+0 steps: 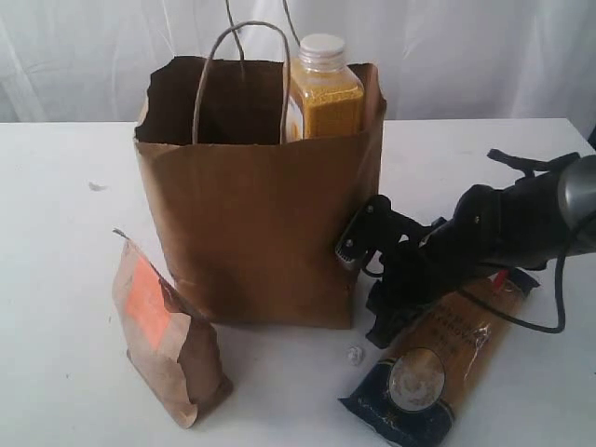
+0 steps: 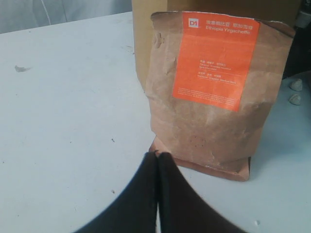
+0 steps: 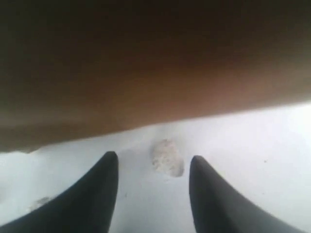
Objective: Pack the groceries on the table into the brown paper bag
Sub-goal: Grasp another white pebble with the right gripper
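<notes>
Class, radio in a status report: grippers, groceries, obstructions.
Left gripper shut, empty, facing kraft pouch. Right gripper open, empty, low beside paper bag. Juice bottle bagged; pouch, pasta packet on table. Small crumb between right fingers.

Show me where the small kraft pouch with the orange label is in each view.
Exterior view: small kraft pouch stands lower left, before the brown paper bag.
Left wrist view: upright near the middle, bag behind it.
Right wrist view: not in it.
Shared landmark: the brown paper bag.
</notes>
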`<state>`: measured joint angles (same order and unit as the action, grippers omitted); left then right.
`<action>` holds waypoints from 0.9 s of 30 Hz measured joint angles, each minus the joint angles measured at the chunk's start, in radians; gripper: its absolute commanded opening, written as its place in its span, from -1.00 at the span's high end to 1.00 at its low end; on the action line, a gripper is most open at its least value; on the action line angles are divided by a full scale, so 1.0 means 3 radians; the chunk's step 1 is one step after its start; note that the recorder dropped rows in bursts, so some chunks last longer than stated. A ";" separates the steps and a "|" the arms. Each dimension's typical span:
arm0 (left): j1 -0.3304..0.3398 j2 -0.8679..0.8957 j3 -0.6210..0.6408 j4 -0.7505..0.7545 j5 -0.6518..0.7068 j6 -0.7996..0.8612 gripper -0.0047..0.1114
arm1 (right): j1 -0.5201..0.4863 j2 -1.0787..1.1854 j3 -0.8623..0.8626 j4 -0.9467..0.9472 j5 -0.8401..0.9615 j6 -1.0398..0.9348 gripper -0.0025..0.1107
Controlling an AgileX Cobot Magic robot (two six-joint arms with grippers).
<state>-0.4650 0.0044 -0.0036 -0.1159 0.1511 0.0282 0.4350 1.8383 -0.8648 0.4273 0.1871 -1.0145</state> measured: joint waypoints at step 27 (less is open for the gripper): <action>0.0000 0.0000 0.0000 0.0000 0.0000 0.0000 0.92 | 0.0000 -0.0614 0.0030 0.0015 0.0427 0.0413 0.96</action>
<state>-0.4650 0.0044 -0.0036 -0.1159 0.1511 0.0282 0.4350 1.6541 -0.8558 0.4318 0.3154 -0.8906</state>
